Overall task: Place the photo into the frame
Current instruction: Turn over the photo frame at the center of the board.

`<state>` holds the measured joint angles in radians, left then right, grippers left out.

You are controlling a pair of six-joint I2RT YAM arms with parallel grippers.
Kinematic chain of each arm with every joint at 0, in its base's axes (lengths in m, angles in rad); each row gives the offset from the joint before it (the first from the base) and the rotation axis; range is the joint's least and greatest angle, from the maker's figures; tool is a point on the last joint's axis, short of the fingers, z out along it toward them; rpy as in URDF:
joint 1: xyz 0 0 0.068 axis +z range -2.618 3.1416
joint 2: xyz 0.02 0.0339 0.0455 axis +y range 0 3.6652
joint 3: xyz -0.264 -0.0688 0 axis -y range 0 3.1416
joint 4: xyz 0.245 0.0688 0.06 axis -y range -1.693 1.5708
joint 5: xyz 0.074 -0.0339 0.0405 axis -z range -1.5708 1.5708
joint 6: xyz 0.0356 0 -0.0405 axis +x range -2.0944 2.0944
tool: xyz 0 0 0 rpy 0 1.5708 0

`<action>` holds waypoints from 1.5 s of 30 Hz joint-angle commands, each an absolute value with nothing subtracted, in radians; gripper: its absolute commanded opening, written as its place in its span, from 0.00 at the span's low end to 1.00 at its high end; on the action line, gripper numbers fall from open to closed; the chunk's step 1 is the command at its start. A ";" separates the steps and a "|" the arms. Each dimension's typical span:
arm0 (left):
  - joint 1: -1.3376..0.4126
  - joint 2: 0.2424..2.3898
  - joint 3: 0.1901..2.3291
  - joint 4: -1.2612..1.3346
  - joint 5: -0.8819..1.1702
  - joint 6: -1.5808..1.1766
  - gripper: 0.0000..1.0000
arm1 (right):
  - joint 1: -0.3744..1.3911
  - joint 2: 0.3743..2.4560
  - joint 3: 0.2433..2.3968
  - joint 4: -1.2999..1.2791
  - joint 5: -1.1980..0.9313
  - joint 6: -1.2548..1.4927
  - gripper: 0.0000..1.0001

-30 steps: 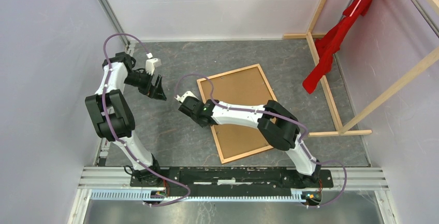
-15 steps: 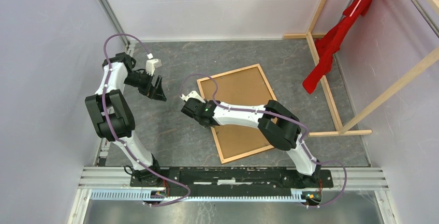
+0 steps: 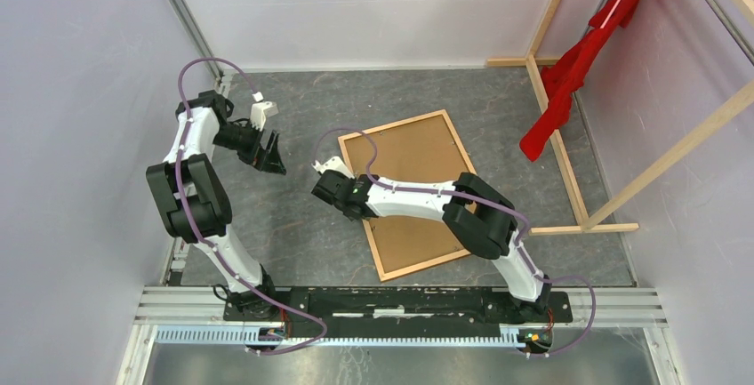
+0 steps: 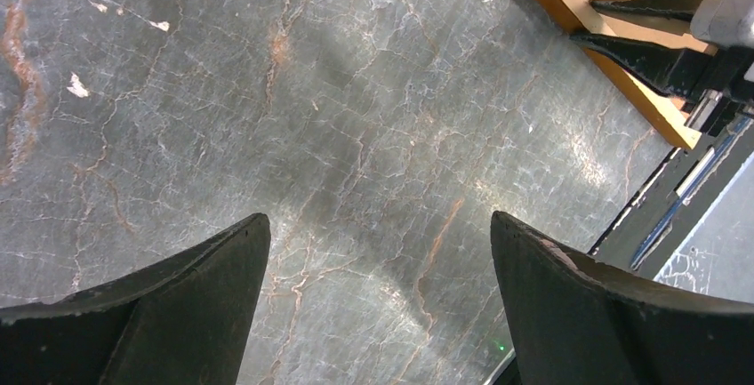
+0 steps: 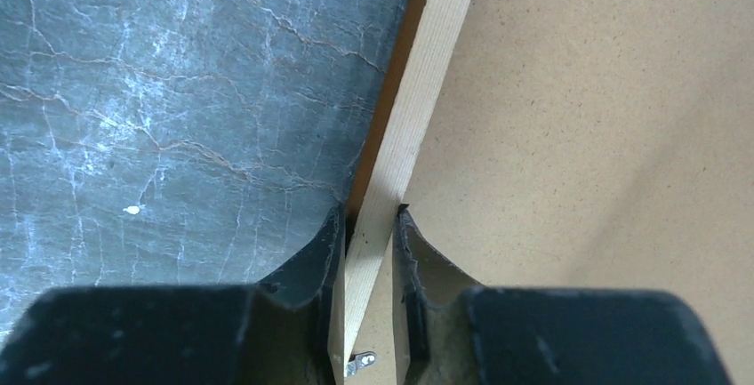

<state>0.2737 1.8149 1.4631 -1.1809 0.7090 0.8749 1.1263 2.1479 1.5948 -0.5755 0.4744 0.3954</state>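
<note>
Grey table [image 3: 293,225] bears one frame [image 5: 418,109], apparently pinched by right end effector [image 5: 369,216]; left end effector [image 4: 378,220] gapes.

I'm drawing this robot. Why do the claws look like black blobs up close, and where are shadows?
Left wrist view: the left claw, close to the camera, looks dark and soft-edged. Right wrist view: a faint shadow band crosses the frame's brown board; the right claw is black and fuzzy, the frame it pinches bright and sharp. Top view: even light, soft shadows only.
</note>
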 commanded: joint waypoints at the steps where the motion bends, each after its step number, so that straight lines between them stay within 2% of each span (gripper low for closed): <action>1: 0.279 1.765 1.436 -1.199 0.757 0.935 1.00 | 1.111 2.132 1.660 -0.577 0.407 0.433 0.14; 9: 0.280 1.747 1.364 -1.185 0.765 0.957 1.00 | 1.077 1.958 1.852 -0.507 0.186 0.553 0.10; 11: 0.282 1.739 1.357 -1.186 0.769 0.957 1.00 | 1.051 1.907 1.856 -0.466 0.126 0.615 0.05; 16: 0.293 1.706 1.371 -1.192 0.803 0.937 0.99 | 0.996 1.798 1.827 -0.317 0.020 0.754 0.03; 26: 0.292 1.611 1.443 -1.227 0.894 0.871 0.98 | 0.867 1.718 1.738 -0.007 -0.182 1.057 0.00; 30: 0.286 1.596 1.477 -1.228 0.909 0.844 0.98 | 0.800 1.630 1.547 0.170 -0.224 1.151 0.00; 34: 0.229 1.586 1.551 -1.210 0.933 0.772 0.97 | 0.736 1.582 1.493 0.168 -0.251 1.150 0.03; 38: 0.105 1.540 1.565 -1.051 0.869 0.609 0.99 | 0.647 1.532 1.426 0.136 -0.293 1.130 0.07; 41: 0.036 1.571 1.572 -1.031 0.830 0.594 0.99 | 0.572 1.488 1.355 0.125 -0.325 1.111 0.14; 45: 0.026 1.626 1.564 -1.032 0.815 0.597 0.99 | 0.452 1.443 1.284 0.084 -0.386 1.072 0.18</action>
